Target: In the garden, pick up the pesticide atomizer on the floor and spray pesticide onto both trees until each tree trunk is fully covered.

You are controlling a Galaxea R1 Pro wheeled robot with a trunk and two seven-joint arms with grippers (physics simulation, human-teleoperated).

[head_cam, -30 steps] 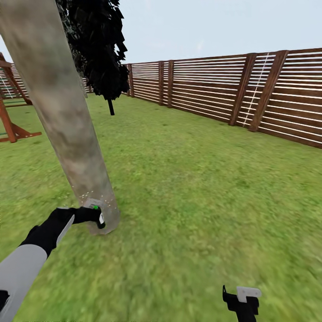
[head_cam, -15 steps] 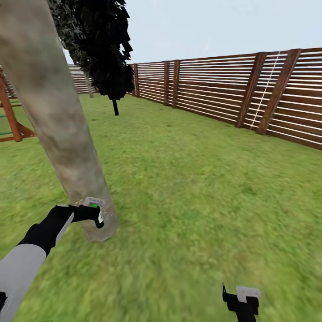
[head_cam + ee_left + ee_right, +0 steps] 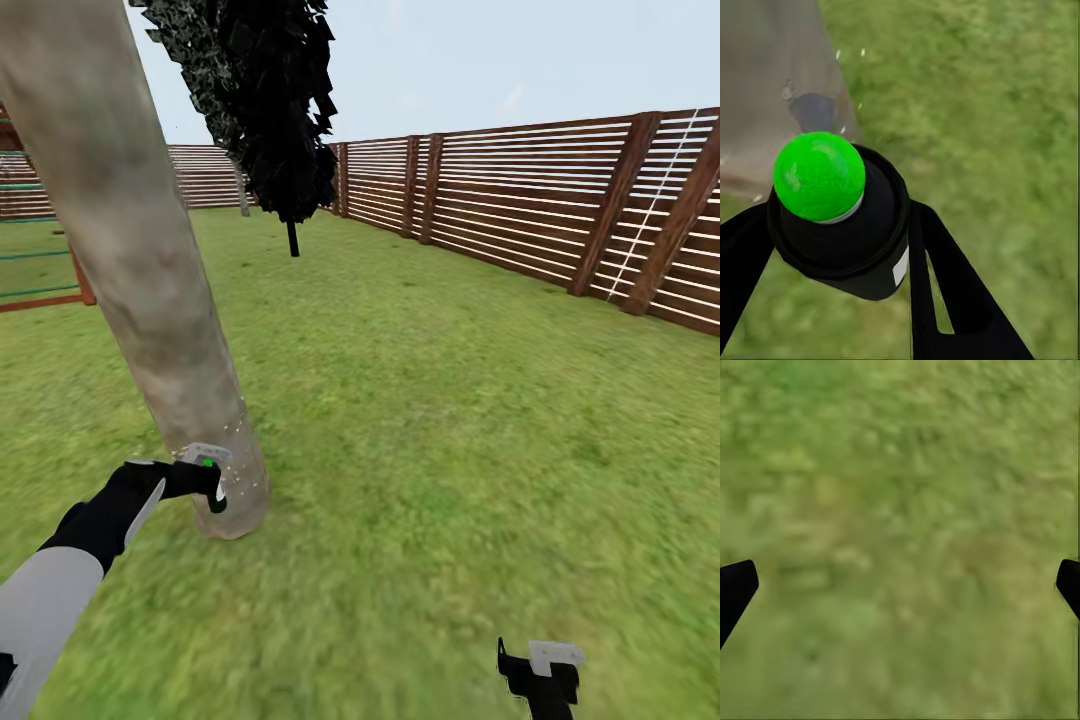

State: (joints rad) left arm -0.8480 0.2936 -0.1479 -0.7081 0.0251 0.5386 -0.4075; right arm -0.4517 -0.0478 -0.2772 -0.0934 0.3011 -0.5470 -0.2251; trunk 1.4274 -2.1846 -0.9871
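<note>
Your view has swung since a second ago, so the fence (image 3: pixel 560 210) and one dark conifer (image 3: pixel 275 100) sit further right. Your left tool (image 3: pixel 205 480) stays clamped on the pesticide atomizer (image 3: pixel 840 217), green-topped, close against the one tree trunk (image 3: pixel 150 270), flecked white. Your right tool (image 3: pixel 540 672) hangs spread wide over the lawn (image 3: pixel 450 420); no writing is legible.

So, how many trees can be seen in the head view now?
2. The thick pale trunk stands close at the left, by the left gripper. The dark tree stands farther back near the fence. Others may be hidden behind them.
</note>
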